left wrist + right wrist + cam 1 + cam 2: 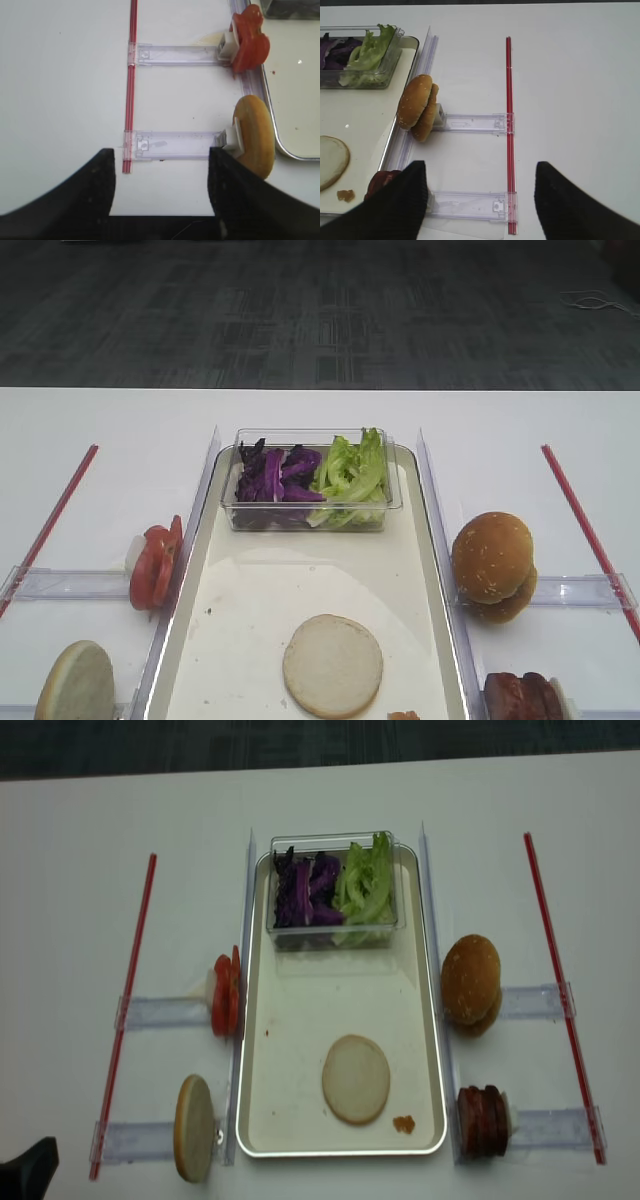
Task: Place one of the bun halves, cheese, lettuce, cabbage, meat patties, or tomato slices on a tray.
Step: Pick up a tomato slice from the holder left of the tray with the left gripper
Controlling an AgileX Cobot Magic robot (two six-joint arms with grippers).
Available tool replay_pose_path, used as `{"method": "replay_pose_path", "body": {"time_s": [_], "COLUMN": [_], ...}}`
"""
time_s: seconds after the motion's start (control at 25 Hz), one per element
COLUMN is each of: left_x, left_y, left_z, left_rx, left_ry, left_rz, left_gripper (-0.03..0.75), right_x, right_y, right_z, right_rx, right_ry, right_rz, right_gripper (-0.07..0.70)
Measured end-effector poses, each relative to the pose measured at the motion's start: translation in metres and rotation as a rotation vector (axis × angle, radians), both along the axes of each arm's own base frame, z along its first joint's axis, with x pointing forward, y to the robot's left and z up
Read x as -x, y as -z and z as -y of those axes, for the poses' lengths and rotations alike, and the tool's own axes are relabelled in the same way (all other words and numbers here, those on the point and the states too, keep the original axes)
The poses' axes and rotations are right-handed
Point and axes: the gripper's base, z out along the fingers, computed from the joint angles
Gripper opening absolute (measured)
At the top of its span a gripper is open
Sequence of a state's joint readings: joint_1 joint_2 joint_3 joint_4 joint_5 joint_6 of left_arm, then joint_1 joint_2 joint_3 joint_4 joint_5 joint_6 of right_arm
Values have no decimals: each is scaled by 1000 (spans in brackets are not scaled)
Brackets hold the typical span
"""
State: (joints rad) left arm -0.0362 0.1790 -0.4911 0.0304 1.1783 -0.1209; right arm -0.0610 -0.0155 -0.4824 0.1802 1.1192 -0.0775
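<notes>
A flat pale bun half (355, 1078) lies on the off-white tray (330, 1005). At the tray's far end a clear box holds purple cabbage (275, 475) and lettuce (352, 475). Left of the tray stand tomato slices (248, 42) and another bun half (255, 135) on edge. To the right are sesame buns (419, 106) and meat patties (483, 1120). Cheese is out of view. My left gripper (161, 152) hangs open and empty over the table, left of the upright bun. My right gripper (481, 167) is open and empty, held high.
Clear plastic holders (150, 1012) prop the food on both sides. Red strips (125, 1010) (560, 990) run along the table outside them. A small orange crumb (403, 1124) lies on the tray's near right corner. The table's far edge (320, 390) is behind the box.
</notes>
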Motion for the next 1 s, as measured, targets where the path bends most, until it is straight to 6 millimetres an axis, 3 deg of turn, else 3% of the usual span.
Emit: {"method": "replay_pose_path", "body": {"time_s": [1.0], "left_x": [-33], "left_y": [5], "left_z": [3], "left_rx": [28], "left_ry": [-22], "left_rz": [-325], "left_gripper": [420], "right_x": [0], "right_y": [0], "right_z": [0], "right_rx": [0], "right_ry": [0], "right_rz": [0], "right_gripper": [468]}}
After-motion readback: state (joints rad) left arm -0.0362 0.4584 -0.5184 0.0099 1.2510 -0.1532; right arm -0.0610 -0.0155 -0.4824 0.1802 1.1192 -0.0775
